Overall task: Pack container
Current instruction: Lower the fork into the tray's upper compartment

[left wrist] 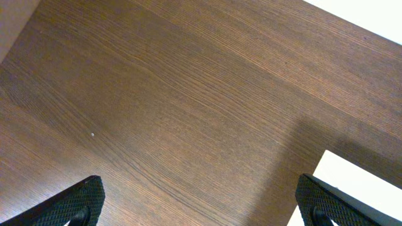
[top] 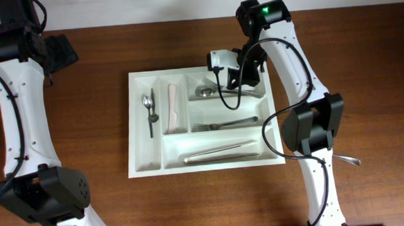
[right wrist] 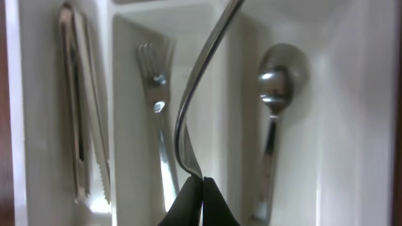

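Over tray [top: 138, 152] | right jaws pinched on utensil [right wrist: 181, 132] | left jaws wide above table [left wrist: 188, 94]

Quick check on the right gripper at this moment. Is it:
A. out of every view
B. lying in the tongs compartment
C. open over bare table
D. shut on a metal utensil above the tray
D. In the right wrist view the right gripper has its fingertips pinched together on a thin curved metal utensil, with the tray, its fork and its spoon beneath.
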{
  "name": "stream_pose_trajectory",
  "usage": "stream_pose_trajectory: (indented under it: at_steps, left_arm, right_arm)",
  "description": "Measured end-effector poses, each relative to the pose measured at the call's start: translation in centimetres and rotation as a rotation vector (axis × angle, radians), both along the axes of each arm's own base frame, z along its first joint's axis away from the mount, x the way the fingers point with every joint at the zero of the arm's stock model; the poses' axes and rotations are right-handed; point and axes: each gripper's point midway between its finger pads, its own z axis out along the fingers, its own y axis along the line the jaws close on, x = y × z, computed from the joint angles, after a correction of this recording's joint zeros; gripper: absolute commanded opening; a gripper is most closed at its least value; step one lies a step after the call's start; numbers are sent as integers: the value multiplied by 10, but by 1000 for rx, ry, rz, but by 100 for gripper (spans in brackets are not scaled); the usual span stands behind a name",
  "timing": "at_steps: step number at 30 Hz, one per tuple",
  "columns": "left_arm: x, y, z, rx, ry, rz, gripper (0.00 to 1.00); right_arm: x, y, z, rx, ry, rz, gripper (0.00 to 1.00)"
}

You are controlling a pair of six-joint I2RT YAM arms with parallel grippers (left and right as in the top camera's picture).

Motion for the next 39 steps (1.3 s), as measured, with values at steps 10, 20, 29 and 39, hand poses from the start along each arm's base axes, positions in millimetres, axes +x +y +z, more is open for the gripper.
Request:
stream_pose_trajectory:
  at_steps: [10,20,29,39]
  left_arm:
    - [0,0,0,0,0,0,99]
    - [0,0,0,0,0,0,99]
    - [0,0,0,0,0,0,99]
    - [0,0,0,0,0,0,99]
  right_arm:
    - [-27,-6,-44,-27,126,71,4]
    - [-39,16,-47,-31,130,130,4]
    - [-38,24,-48,-25,112,144,4]
    - [-42,22,-67,-30,133,147,4]
